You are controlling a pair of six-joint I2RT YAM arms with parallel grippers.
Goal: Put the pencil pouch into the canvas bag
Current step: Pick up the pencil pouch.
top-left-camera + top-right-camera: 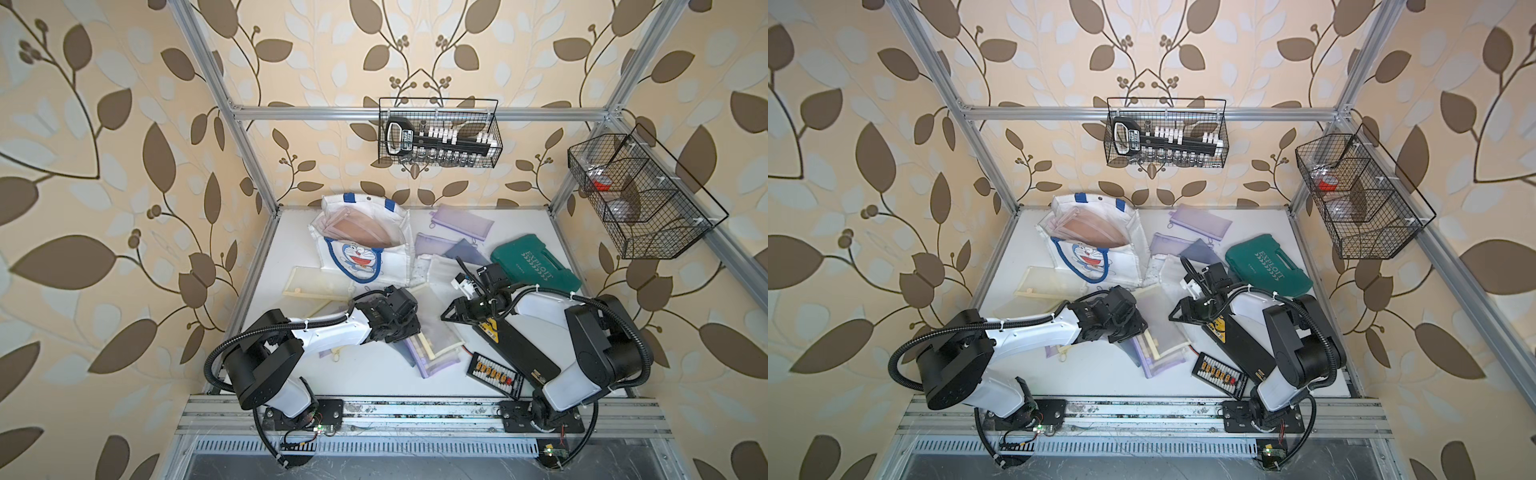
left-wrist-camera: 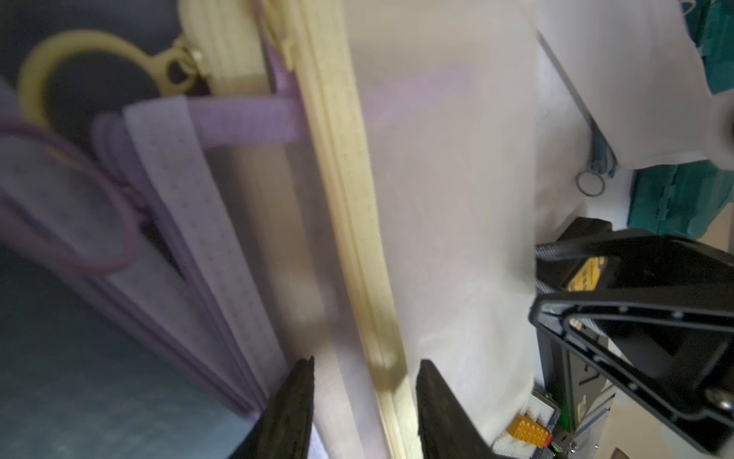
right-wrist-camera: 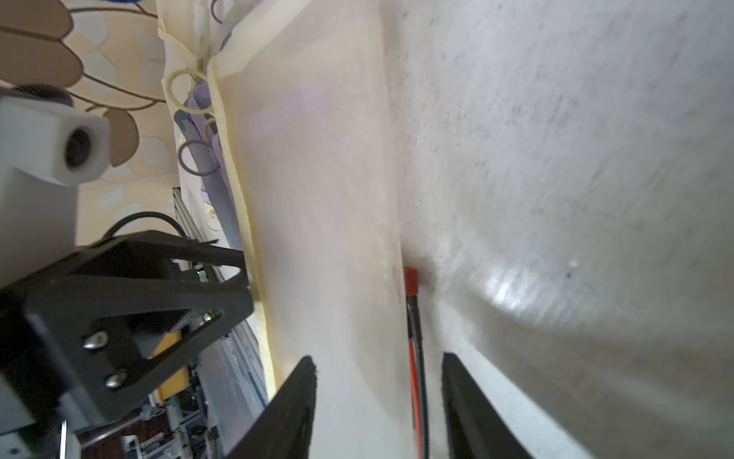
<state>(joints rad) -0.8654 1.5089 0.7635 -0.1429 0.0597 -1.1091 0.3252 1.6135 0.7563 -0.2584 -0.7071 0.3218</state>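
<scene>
Near right: flat black board (image 1: 494, 374) with a row of orange connectors, beside a long black box (image 1: 524, 351) under the right arm.

Mid-table: the pencil pouch (image 1: 434, 330), translucent mesh with a cream zip, lies on top of purple mesh pouches (image 1: 428, 362) on the white table (image 1: 374, 378).

Left gripper (image 2: 365, 377): fingers part-spread astride the cream zip edge. Real pinch or not, can't tell.

Right gripper (image 3: 377, 373): same on the opposite edge, with a red-black wire (image 3: 415, 337) also between its fingers. Can't tell the grip either.

Far left: the canvas bag (image 1: 397, 266), white and boxy with blue trim, mouth open. Pinkish pouches (image 1: 361, 230) sit inside.

Clutter: a cream pouch (image 1: 316, 282) left of the bag, more purple pouches (image 1: 461, 220) far centre, and a hard green case (image 1: 536, 262) on the right. Black wire baskets (image 1: 440, 133) hang on the frame.
</scene>
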